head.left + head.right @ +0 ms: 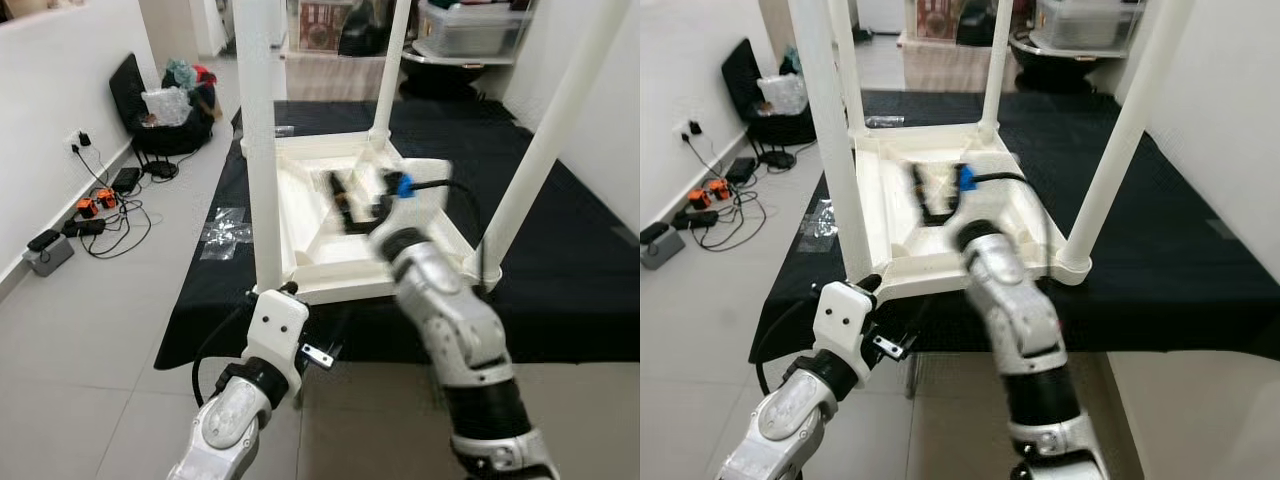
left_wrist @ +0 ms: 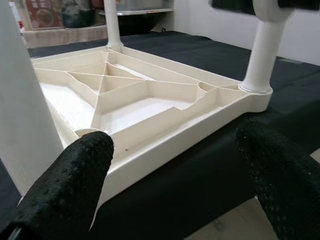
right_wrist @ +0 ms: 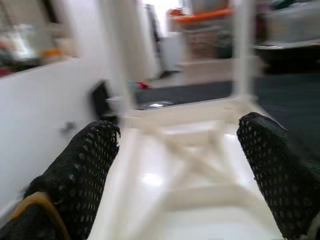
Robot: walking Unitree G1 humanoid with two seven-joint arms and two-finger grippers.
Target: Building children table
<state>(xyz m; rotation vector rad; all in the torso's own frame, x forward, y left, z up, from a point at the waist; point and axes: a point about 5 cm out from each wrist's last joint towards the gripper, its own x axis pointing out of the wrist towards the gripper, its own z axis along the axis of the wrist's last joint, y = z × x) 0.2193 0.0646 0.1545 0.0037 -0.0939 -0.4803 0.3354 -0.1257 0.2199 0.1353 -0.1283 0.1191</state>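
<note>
The right gripper (image 1: 350,200) was reaching over the ribbed underside of the upside-down white plastic children's table (image 1: 310,262). Its two black fingers (image 3: 85,175) were spread apart with nothing between them. That arm looked blurry, so I could not be sure if the fingertips touched the plastic. The left gripper (image 2: 175,170) was low, at the near corner of the table. Its fingers (image 2: 70,185) were also wide apart and empty, pointing at the table's edge.

The table lay on a black cloth over a raised worktop above the grey tiled floor (image 1: 90,340). All four round white legs (image 1: 262,140) stood up from its corners. A tangle of black cables and chargers (image 1: 100,210) lay by the wall, well apart from it.

What could go wrong: I think the reaching right arm could bump a tall leg. If that leg was not pushed in tight, it could tip or pop out. A hard push could also slide the table on the cloth.
</note>
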